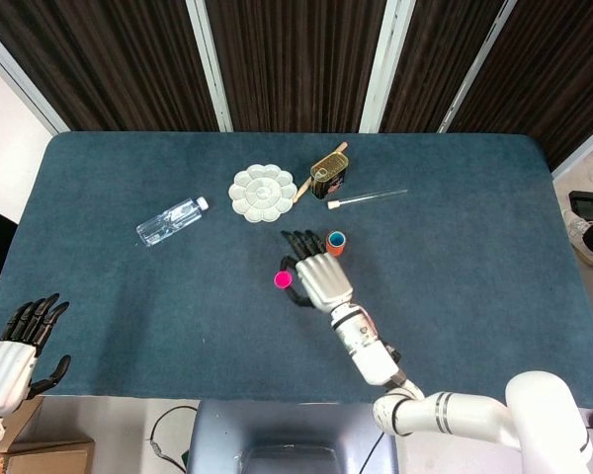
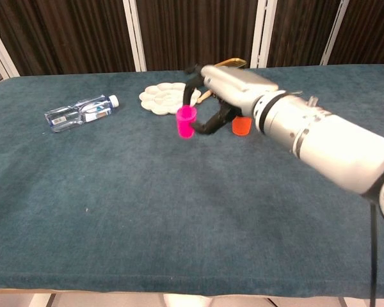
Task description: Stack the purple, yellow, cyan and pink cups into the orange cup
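Note:
My right hand (image 1: pixel 314 274) (image 2: pixel 225 89) holds the pink cup (image 1: pixel 283 279) (image 2: pixel 186 121) upright in the air, pinched from its right side, above the table's middle. The orange cup (image 1: pixel 336 242) (image 2: pixel 241 126) stands just beyond and to the right of that hand, with a cyan rim showing inside it in the head view; the hand hides only its top in the chest view. My left hand (image 1: pixel 20 346) hangs off the table's near left corner, fingers apart and holding nothing. No separate purple or yellow cup is visible.
A white palette (image 1: pixel 262 193) (image 2: pixel 169 97), a tin can (image 1: pixel 328 175), a thin tube (image 1: pixel 368 197) and a wooden stick lie behind the orange cup. A clear water bottle (image 1: pixel 171 220) (image 2: pixel 80 112) lies at the left. The blue table (image 1: pixel 455 257) stretches out to the right.

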Motion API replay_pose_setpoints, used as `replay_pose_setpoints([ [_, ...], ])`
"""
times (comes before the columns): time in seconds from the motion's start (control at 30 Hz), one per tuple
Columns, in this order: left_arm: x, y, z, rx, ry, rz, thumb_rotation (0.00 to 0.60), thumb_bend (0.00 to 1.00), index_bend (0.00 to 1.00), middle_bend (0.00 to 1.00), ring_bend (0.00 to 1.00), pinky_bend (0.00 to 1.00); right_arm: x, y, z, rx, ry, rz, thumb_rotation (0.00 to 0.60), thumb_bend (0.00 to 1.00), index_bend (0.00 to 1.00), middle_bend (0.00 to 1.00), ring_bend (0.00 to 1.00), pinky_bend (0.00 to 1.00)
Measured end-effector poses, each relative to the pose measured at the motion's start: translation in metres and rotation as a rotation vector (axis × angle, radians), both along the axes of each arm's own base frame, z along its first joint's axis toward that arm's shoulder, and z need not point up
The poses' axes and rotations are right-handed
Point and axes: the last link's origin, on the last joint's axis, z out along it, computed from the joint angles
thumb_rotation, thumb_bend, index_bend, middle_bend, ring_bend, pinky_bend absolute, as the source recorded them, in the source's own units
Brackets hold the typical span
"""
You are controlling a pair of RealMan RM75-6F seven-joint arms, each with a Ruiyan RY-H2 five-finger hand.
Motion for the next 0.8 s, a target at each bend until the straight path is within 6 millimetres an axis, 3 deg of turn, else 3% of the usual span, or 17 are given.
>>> replay_pose_setpoints([
  [0.17, 0.000, 0.003, -0.004, -0.008, 0.010, 0.003, 0.600, 0.40, 0.00, 0.00, 0.00, 0.09, -0.024, -0.040, 0.023, -0.166, 0.019, -0.088, 0.600, 0.55, 0.71, 0.18, 0.00, 0.00],
  [0.27, 0.000, 0.004, -0.007, -0.011, 0.020, 0.005, 0.600, 0.40, 0.00, 0.00, 0.00, 0.09, -0.035, -0.052, 0.027, -0.212, 0.045, -0.127, 0.600, 0.55, 0.71, 0.19, 0.00, 0.00],
  [0.8, -0.002, 0.006, -0.004, 0.002, 0.022, 0.024, 0.600, 0.40, 0.00, 0.00, 0.00, 0.10, -0.054, -0.059, 0.001, -0.212, 0.202, -0.213, 0.600, 0.55, 0.69, 0.19, 0.00, 0.00],
])
